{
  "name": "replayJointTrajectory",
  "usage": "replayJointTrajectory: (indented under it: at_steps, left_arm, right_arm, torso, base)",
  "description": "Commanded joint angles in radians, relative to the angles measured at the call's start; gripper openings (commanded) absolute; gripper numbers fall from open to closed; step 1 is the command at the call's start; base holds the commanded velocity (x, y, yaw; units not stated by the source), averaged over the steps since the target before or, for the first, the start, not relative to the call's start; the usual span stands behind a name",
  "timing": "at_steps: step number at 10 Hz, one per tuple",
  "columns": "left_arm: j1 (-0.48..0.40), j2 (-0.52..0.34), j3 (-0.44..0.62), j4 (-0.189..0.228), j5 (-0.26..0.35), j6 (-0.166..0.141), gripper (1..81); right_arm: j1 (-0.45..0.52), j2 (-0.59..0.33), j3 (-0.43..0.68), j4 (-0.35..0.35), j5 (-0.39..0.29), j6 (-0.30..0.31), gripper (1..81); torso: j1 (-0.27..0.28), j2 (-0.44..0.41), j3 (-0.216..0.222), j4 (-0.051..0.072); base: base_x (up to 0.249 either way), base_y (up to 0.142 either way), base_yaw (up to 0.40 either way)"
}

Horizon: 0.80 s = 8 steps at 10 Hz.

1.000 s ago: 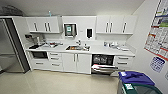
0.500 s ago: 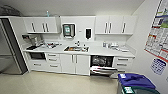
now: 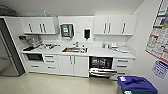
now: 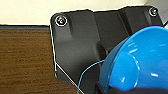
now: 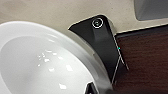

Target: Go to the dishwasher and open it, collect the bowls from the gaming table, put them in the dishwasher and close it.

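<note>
I'm on the carry-back leg: bowls are picked up, and I'm facing the kitchen run with the dishwasher point(image 3: 101, 66) ahead. Its door is already dropped open, dark racks visible inside. It sits under the counter point(image 3: 100, 53), just right of the sink point(image 3: 75, 50), with white drawers point(image 3: 122, 66) on its far side.

Left wrist view: blue bowl point(image 4: 140, 60) sits right up against the wrist plate, large in the picture. Looks carried by the left arm, but I can't see the fingers, so I can't tell how far the jaws stand apart or exactly how they grip it.

Right wrist view: white bowl point(image 5: 42, 60) close against that wrist, same story. Likely held by the right arm; jaw state not visible, can't tell.

Brown wood-grain surface point(image 4: 25, 55) shows below the left wrist.

Blue bin point(image 3: 136, 85) stands on the floor in front and to the right of the dishwasher, near the wall with the posters point(image 3: 158, 42).

Next move, as I judge it: close in on the dishwasher, staying left of that bin, stopping short of the lowered door. Then bend the torso and bring one bowl at a time down to the rack. Risk is clipping the door edge or the bin on approach.
</note>
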Motion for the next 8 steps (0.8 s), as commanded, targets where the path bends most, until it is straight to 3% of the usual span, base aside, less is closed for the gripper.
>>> replayJointTrajectory:
  at_steps: [1,8]
  left_arm:
    - [-0.052,-0.001,0.000,0.007,0.051,0.000,1.0]
    - [-0.053,-0.001,0.000,0.007,0.051,0.000,1.0]
  right_arm:
    - [0.057,-0.031,0.004,-0.013,-0.040,-0.001,1.0]
    - [0.060,-0.033,0.004,-0.013,-0.045,0.001,1.0]
  torso:
    - [0.000,0.000,0.000,0.000]
    - [0.000,0.001,0.000,0.000]
  base:
    - [0.135,-0.077,0.000]
    - [0.135,-0.075,0.000]
